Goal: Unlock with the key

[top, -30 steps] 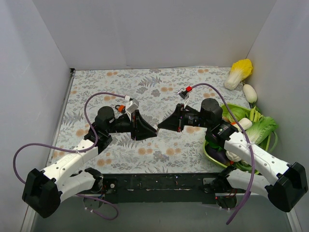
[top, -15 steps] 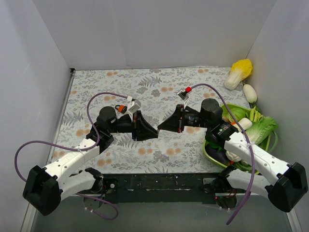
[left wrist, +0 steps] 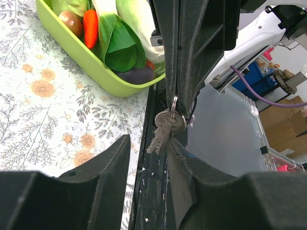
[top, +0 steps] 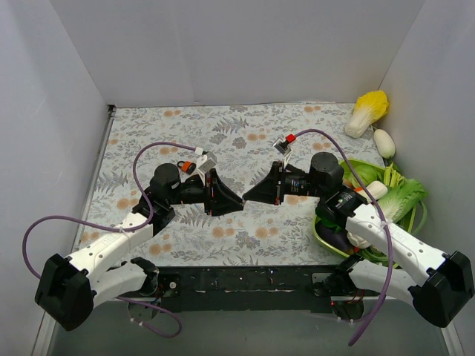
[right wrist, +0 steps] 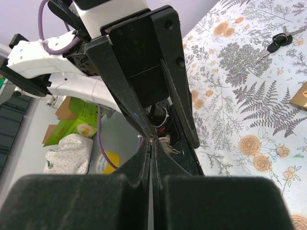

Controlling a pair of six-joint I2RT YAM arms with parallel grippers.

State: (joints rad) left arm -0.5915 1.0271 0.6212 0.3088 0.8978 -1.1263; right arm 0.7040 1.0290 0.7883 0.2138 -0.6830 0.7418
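Observation:
My right gripper (right wrist: 151, 142) is shut on the ring of a small bunch of silver keys (left wrist: 165, 127), which hangs from its fingertips. In the top view the right gripper (top: 249, 196) meets my left gripper (top: 234, 200) tip to tip above the middle of the mat. My left gripper (left wrist: 149, 153) is open, and the keys dangle just beyond its fingertips, close to its right-hand finger (left wrist: 192, 167). A brass padlock (right wrist: 301, 96) lies on the mat at the edge of the right wrist view. It is hidden in the top view.
Another key with a black head (right wrist: 277, 40) lies on the floral mat (top: 245, 133). A green basket (top: 323, 233) of vegetables stands under the right arm, also in the left wrist view (left wrist: 96, 64). A napa cabbage (top: 369, 111) and a white radish (top: 384, 142) lie at the back right.
My left gripper has barely moved. The right gripper has barely moved.

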